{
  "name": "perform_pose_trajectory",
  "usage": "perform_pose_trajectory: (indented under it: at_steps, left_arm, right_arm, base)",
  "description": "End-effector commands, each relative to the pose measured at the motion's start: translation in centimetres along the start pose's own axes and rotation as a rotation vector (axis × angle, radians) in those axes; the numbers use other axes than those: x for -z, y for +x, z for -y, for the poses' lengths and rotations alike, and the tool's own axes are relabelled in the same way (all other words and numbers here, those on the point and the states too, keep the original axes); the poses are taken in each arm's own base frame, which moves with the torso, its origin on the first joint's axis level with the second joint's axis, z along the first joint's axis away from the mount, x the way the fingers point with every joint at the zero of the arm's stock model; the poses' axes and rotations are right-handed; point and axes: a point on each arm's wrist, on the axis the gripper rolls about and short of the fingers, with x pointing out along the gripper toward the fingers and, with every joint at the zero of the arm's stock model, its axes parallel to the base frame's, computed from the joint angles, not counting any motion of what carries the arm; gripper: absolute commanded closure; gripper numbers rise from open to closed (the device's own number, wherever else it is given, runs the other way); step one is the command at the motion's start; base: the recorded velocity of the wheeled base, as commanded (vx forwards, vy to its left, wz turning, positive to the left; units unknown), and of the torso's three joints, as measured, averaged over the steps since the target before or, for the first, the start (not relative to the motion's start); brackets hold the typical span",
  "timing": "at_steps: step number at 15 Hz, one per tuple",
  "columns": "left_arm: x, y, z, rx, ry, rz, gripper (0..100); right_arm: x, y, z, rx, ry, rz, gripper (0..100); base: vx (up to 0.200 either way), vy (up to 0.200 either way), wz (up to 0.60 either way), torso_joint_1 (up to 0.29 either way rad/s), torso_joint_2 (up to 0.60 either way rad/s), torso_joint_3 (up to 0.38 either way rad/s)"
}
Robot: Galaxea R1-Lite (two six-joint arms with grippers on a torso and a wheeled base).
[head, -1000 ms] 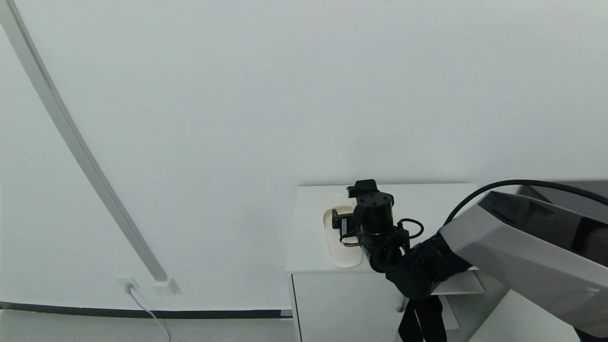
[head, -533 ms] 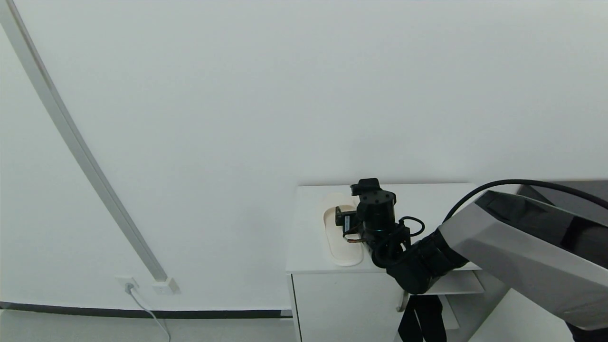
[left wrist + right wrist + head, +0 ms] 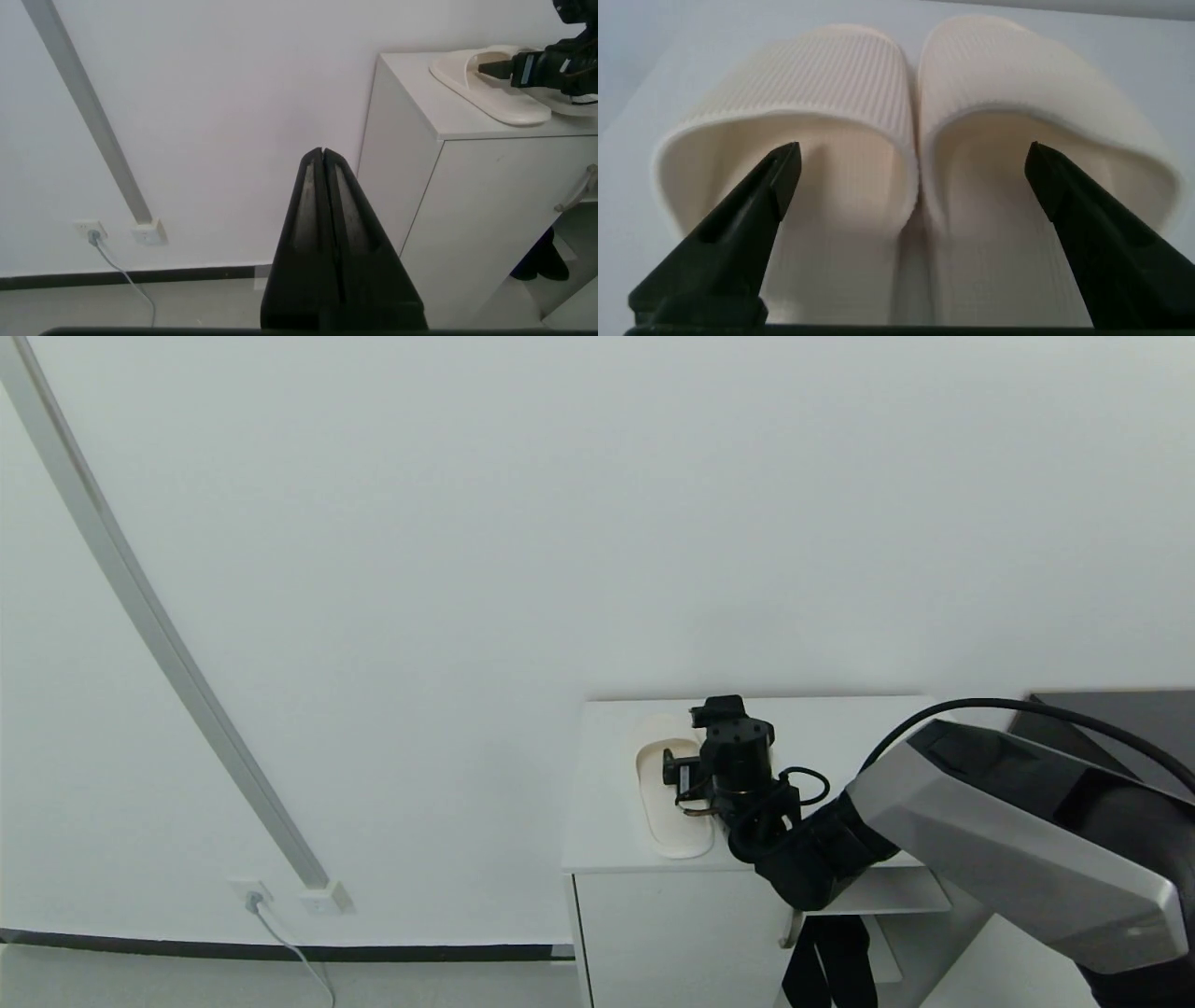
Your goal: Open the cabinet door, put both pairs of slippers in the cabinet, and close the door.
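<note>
Right pincer (image 3: 913, 159): fingers spread wide, holding nothing, poised low over the cabinet top at the strap end of the pair.
Left pincer (image 3: 323, 154): fingers pressed together, empty, low and well to the left of the cabinet (image 3: 467, 187).
Slippers (image 3: 831, 93): 1 cream pair on the cabinet top, side by side and touching, strap openings facing the right pincer.
Bearing: we see the pair straight ahead of the spread fingers, 1 fingertip before each slipper.
Long axis: it runs from the cabinet front toward the wall, in line with the pincer's reach.
Nearer arm: the right, by far.
Next move: we judge the fingers must close across both straps.
</note>
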Motion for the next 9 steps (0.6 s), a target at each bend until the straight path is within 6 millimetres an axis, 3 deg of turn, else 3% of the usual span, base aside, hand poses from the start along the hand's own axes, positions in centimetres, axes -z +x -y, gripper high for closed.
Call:
perform_pose_trajectory:
  at_steps: [1, 2, 9]
  left_arm:
    - [0.0, 0.0, 0.0, -0.001, 0.0, 0.0, 100]
    - [0.0, 0.0, 0.0, -0.001, 0.0, 0.0, 100]
    - [0.0, 0.0, 0.0, -0.001, 0.0, 0.0, 100]
  right_arm:
    - [-0.02, 0.55, -0.06, 0.003, 0.001, 0.003, 0]
    - [-0.13, 0.63, -0.12, 0.004, -0.002, -0.002, 100]
    - [-0.22, 0.61, -0.12, 0.003, 0.0, 0.0, 100]
  base:
    - [0.0, 0.0, 0.0, 0.0, 0.0, 0.0]
    - [0.0, 0.0, 0.0, 0.0, 0.0, 0.0]
    - [0.0, 0.0, 0.0, 0.0, 0.0, 0.0]
